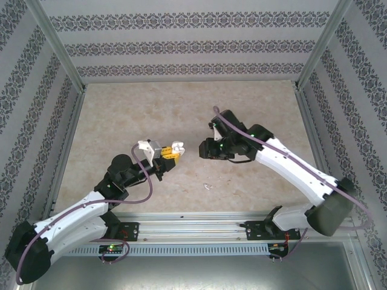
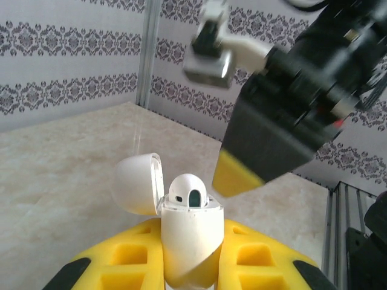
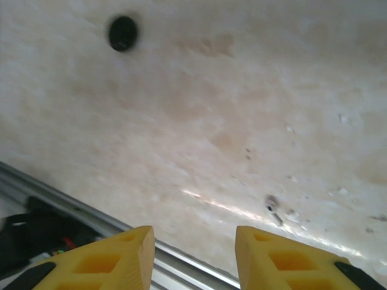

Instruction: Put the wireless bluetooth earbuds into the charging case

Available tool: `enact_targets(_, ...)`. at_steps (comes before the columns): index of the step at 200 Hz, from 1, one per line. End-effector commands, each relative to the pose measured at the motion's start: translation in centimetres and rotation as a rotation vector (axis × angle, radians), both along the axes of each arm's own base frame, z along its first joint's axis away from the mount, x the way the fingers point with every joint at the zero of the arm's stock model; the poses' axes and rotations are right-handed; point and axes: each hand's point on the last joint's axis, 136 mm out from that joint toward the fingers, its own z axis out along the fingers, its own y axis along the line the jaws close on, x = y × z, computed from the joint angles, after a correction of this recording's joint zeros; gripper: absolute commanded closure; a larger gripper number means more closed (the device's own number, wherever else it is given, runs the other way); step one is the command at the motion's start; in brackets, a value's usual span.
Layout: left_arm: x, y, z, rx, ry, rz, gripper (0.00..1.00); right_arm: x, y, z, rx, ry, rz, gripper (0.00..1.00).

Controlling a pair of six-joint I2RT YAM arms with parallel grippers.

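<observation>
Currently, the left gripper (image 2: 192, 260) is closed on the charging case (image 2: 190, 238), clamping the white body between its yellow fingers (image 2: 136, 257). The case's long axis runs straight out along the fingers, with the mouth facing away from the wrist. The lid (image 2: 136, 184) is hinged back to the left. One white earbud (image 2: 187, 193) sits in the mouth, rounded head up, with a dark oval patch showing. Whether the neighbouring socket is free cannot be read from this angle.

The right gripper (image 3: 193, 254) is open with nothing between its fingers — bare table (image 3: 199, 121) shows through the gap. In the overhead view it faces the case mouth from the right, near but not touching.

The next move turns on one relation. A small white speck (image 1: 207, 186) lies on the table toward the near rail (image 1: 199, 225), below the gap between the two grippers. It is probably a loose white bud, though too small to confirm. It lies nearer the right gripper, which is the free one. That gripper would need to descend toward the near edge to reach it, then carry it up to the case mouth. The speck's long axis cannot be judged.
</observation>
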Motion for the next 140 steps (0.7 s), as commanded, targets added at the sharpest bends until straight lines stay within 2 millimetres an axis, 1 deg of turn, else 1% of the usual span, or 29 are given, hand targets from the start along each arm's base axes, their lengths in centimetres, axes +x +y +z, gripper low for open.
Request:
enact_targets(1, -0.6, 0.9, -0.7, 0.054, -0.003, 0.020, 1.00, -1.0, -0.8, -4.2, -0.117, 0.080, 0.024, 0.60)
enact_targets(30, -1.4, 1.7, -1.5, 0.098, 0.002, 0.029, 1.00, -1.9, -0.8, -8.4, -0.195, 0.184, 0.067, 0.60)
enact_targets(69, -2.0, 2.4, -2.2, 0.120, 0.013, 0.035, 1.00, -2.6, 0.2, -12.6, -0.291, 0.275, 0.146, 0.60)
enact_targets(90, -2.1, 2.6, -2.4, 0.124, 0.015, 0.042, 1.00, -2.9, 0.6, -14.3, -0.339, 0.302, 0.191, 0.60)
enact_targets(113, -2.0, 2.7, -2.7, 0.122, 0.021, 0.051, 1.00, -2.9, 0.7, -15.6, -0.380, 0.320, 0.215, 0.60)
enact_targets(140, -1.9, 2.6, -2.9, 0.119, 0.027, 0.051, 1.00, -3.4, 0.6, -16.8, -0.414, 0.349, 0.230, 0.60)
